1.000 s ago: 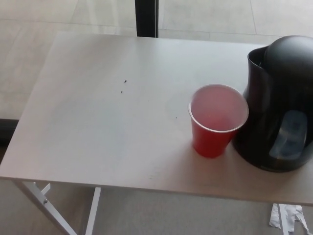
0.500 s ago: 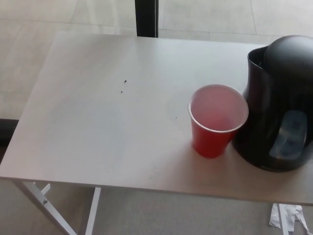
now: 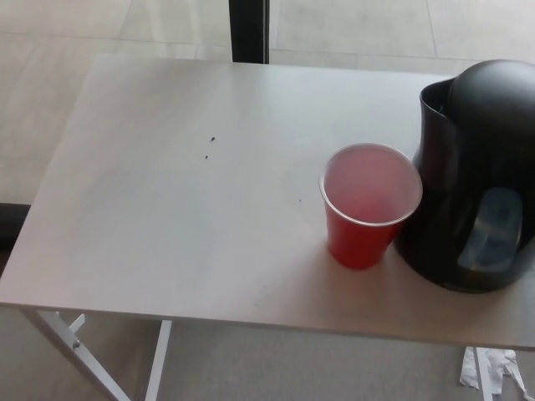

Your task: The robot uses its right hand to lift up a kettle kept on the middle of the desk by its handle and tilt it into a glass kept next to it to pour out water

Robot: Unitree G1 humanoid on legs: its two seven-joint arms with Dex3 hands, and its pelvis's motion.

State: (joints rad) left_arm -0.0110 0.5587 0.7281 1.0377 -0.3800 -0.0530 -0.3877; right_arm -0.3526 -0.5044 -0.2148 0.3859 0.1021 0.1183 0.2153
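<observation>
Black kettle [image 3: 474, 180] upright at counter [image 3: 167, 209] right edge, partly cut off by frame. Red cup [image 3: 369, 205] just left of kettle, probably touching; contents unclear. Neither robot hand visible, so finger state can't be told.

Desk [image 3: 167, 209] bears kettle [image 3: 472, 180], cup [image 3: 368, 209]

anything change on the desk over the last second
Nothing visibly changed. The red cup stands upright right beside the black kettle on the desk, and neither robot hand is in view. The slight shift of the whole picture is the camera's.
</observation>
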